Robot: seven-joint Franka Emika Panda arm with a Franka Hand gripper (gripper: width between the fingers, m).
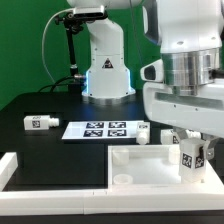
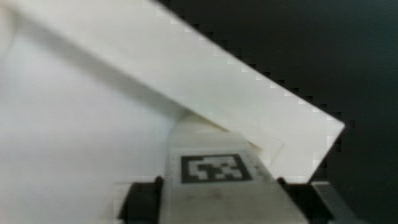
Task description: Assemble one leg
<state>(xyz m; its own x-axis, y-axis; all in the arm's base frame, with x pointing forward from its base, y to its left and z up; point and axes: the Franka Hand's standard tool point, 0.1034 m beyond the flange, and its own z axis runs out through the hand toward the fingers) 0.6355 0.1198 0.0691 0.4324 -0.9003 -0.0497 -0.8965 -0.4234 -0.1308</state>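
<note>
My gripper (image 1: pixel 188 160) is shut on one white leg (image 1: pixel 187 155) with a black-and-white tag, held over the right corner of the large flat white panel (image 1: pixel 145 167). In the wrist view the leg (image 2: pixel 217 165) sits between my two dark fingers (image 2: pixel 146 202), its far end against the panel's raised rim (image 2: pixel 249 95) near a corner. My gripper (image 2: pixel 231 205) is closed on the leg's sides. Whether the leg's tip touches the panel is hidden. A second leg (image 1: pixel 40 122) lies on the black table at the exterior view's left. A third (image 1: pixel 143 134) lies behind the panel.
The marker board (image 1: pixel 103 129) lies flat on the table behind the panel. The robot's white base (image 1: pixel 105 65) stands at the back. A white L-shaped barrier (image 1: pixel 18 168) runs along the front left. Another small white part (image 1: pixel 168 136) lies beside my arm.
</note>
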